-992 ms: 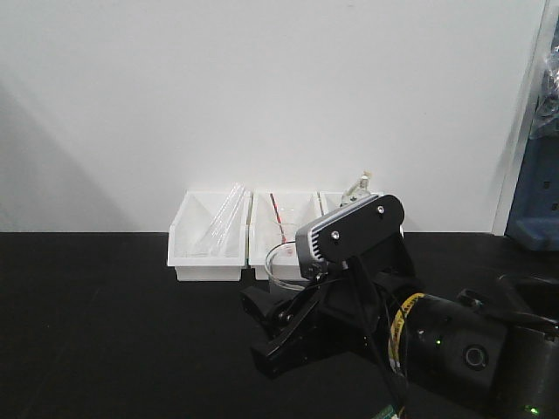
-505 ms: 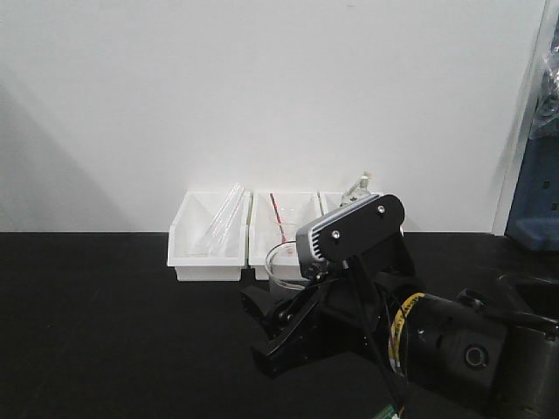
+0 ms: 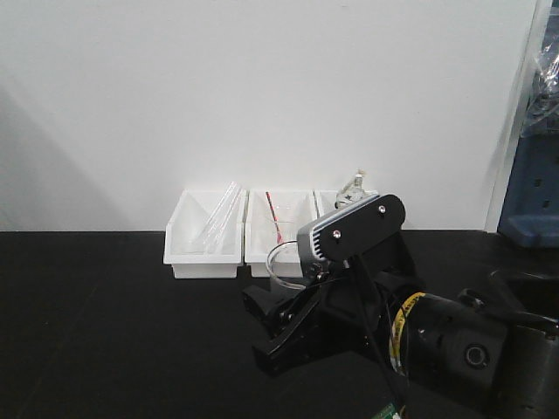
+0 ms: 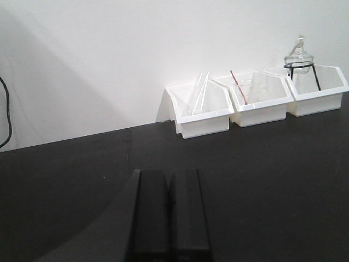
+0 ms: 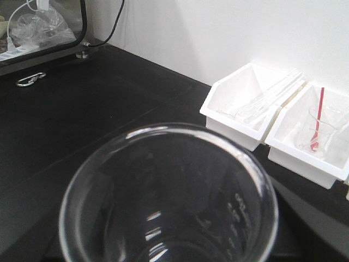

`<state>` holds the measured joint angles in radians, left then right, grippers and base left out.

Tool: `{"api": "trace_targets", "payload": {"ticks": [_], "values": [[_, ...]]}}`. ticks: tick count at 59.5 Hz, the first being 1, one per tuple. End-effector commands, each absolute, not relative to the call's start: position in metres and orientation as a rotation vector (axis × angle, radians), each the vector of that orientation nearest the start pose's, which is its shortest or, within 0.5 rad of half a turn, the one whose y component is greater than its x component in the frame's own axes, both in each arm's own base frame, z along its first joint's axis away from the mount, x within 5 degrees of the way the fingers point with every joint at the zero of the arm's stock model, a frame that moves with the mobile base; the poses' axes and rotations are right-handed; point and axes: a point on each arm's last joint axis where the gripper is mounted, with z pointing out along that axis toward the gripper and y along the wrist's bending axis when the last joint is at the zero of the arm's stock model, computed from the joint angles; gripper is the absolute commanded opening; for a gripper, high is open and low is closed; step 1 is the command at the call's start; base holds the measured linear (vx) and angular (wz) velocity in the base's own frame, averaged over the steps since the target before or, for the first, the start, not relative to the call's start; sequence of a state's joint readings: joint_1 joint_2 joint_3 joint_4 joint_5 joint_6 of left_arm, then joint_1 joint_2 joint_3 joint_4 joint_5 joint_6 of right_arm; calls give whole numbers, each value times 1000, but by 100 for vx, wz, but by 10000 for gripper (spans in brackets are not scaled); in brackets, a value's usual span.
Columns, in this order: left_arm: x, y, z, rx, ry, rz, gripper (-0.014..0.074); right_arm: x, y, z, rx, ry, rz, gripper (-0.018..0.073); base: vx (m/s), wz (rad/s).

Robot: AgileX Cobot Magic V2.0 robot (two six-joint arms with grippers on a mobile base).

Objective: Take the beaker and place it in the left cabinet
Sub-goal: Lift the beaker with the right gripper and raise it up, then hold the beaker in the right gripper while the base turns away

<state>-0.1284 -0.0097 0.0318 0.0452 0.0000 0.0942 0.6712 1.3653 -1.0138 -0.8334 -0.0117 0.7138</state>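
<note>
The beaker (image 3: 282,264) sits at the tip of the right arm. Its clear rim rises just above the black fingers of the right gripper (image 3: 272,325), in front of the middle bin (image 3: 278,229). In the right wrist view the beaker (image 5: 169,202) fills the lower half of the picture, mouth up and directly under the camera. Faint printed markings show on its inner right wall, and the black table (image 5: 109,103) shows dark through the glass. The pads are hidden by the glass and the arm in both views, so the contact itself does not show. From the way the beaker sits between the fingers, the right gripper appears to be pinching it.

The left gripper (image 4: 168,179) is held level well above the table. Its two black fingers are pressed flat together with only a thin seam between them, and they hold nothing.

Beyond it, three white bins stand side by side against the white wall (image 4: 109,54). The left bin (image 4: 203,112) holds long clear glass tubes (image 4: 199,97) leaning on its rim. The middle bin holds a small beaker with a red-and-white rod (image 4: 238,87). The right bin (image 4: 319,94) holds a round flask (image 4: 299,54) on a black tripod.
</note>
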Motion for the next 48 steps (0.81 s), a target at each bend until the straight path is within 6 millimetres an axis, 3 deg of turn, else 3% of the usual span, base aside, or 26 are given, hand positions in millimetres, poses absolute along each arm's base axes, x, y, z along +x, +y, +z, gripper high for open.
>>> {"api": "trace_targets", "payload": {"ticks": [1, 22, 48], "values": [[55, -7, 205, 189, 1416, 2, 1, 240, 196, 365, -715, 1588, 444, -1, -8, -5], [55, -7, 205, 189, 1416, 2, 1, 240, 196, 365, -715, 1588, 444, -1, -11, 9], [55, -7, 205, 189, 1416, 2, 1, 240, 196, 365, -715, 1587, 444, -1, -13, 54]]}}
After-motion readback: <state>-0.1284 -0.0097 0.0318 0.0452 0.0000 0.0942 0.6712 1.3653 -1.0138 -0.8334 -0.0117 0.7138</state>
